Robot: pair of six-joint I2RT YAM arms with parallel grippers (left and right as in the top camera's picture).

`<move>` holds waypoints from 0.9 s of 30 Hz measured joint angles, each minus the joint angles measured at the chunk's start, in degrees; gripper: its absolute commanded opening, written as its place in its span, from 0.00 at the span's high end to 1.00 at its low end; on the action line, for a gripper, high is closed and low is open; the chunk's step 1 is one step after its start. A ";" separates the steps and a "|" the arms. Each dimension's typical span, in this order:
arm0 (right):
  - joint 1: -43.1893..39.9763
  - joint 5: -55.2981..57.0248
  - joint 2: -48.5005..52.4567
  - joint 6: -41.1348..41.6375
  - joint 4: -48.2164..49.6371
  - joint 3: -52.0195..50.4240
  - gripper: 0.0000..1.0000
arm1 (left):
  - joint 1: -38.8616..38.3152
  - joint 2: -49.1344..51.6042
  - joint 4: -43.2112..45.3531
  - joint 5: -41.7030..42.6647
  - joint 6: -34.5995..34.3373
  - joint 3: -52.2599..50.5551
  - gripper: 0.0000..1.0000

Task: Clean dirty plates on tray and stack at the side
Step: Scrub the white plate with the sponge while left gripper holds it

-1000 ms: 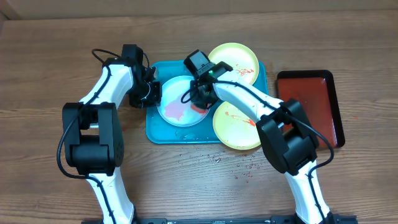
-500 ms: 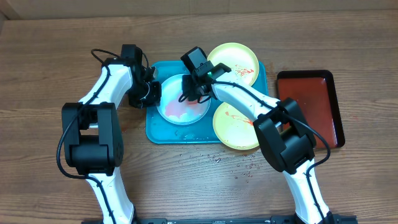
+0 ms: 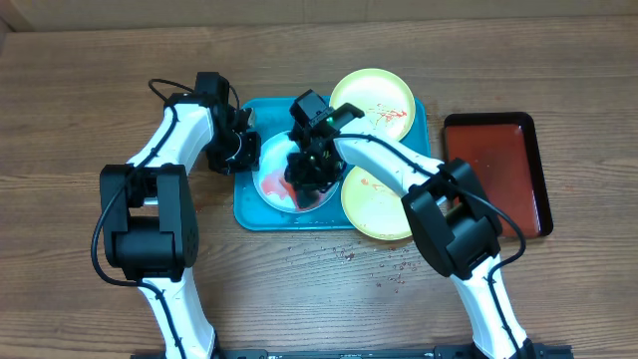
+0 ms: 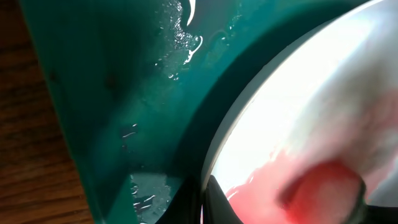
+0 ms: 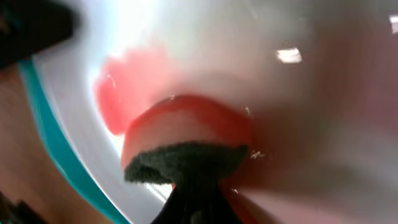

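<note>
A white plate smeared with pink-red sauce lies in the left part of the turquoise tray. My left gripper is shut on the plate's left rim, its dark fingertips pinching the edge. My right gripper is over the plate's middle, shut on a red sponge with a dark scouring face, pressed onto the wet plate. One yellow-green plate with red smears lies at the tray's back right. Another yellow-green plate overlaps the tray's front right edge.
A dark red tray sits to the right on the wooden table. Small red spots and droplets mark the table in front of the turquoise tray. Water beads on the tray floor beside the plate.
The right gripper with the sponge swept toward the plate's back edge, then came forward over its middle. The pink smear has shifted toward the plate's left. The left gripper kept its hold.
</note>
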 measured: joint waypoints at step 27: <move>3.19 16.68 0.63 -3.58 14.73 3.37 0.96 | 0.02 0.11 1.27 0.22 0.00 0.00 0.96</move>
